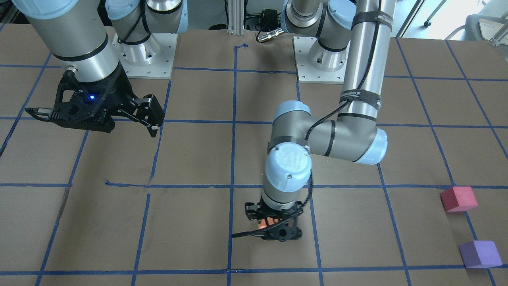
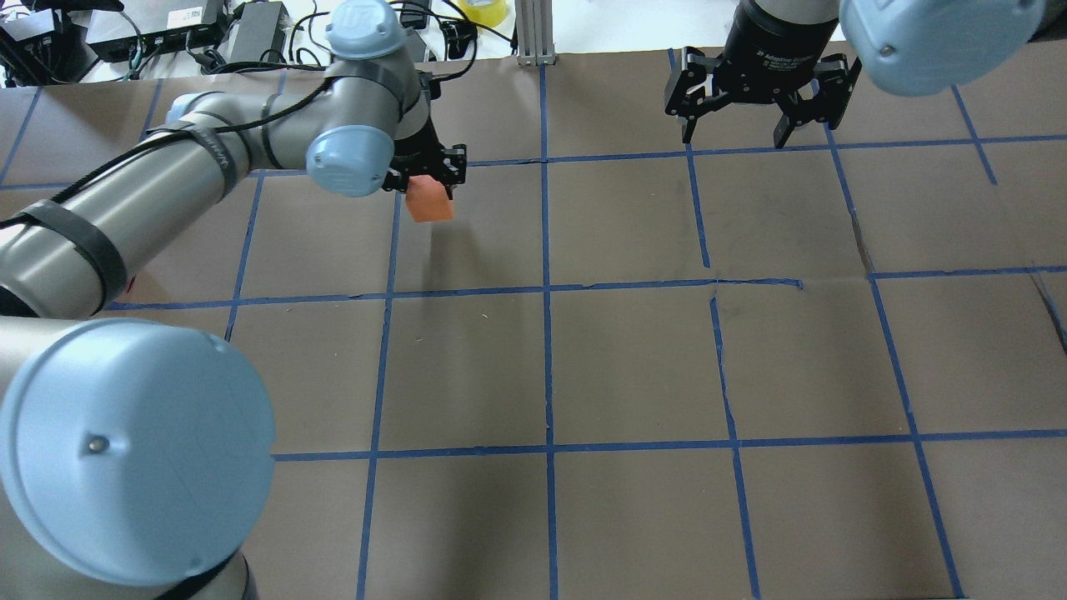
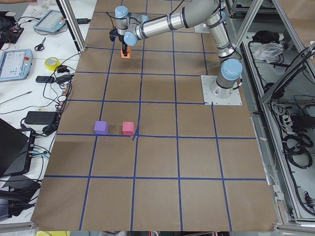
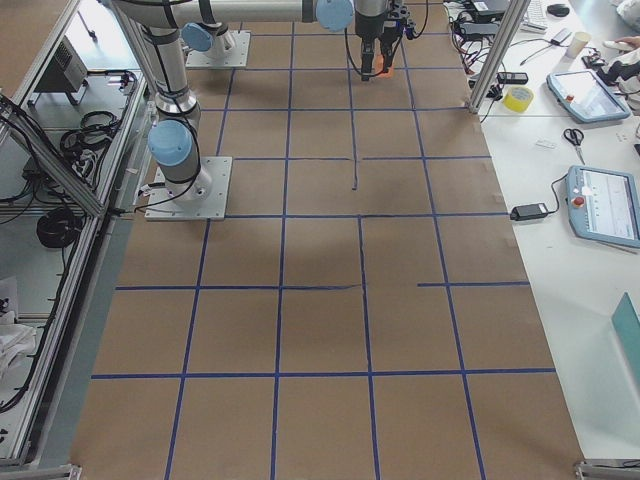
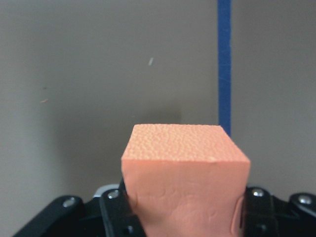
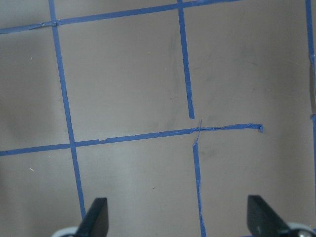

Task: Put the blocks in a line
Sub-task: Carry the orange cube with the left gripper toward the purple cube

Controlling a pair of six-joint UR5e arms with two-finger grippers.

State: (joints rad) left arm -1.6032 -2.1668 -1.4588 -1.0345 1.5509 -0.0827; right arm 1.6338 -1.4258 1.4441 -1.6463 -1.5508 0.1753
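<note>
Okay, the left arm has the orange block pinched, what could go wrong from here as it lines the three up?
1. The left end effector grips the orange block at one end only, with most of it sticking out past the fingers. It could tilt or slip in transit.
2. The pinkish-red block and purple block sit close together on the table. When the orange one is set beside them, the fingers may nudge one out of line.

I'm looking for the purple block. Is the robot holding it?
No, the purple block lies free beside the red block, and the left gripper grips the orange block instead.
</note>
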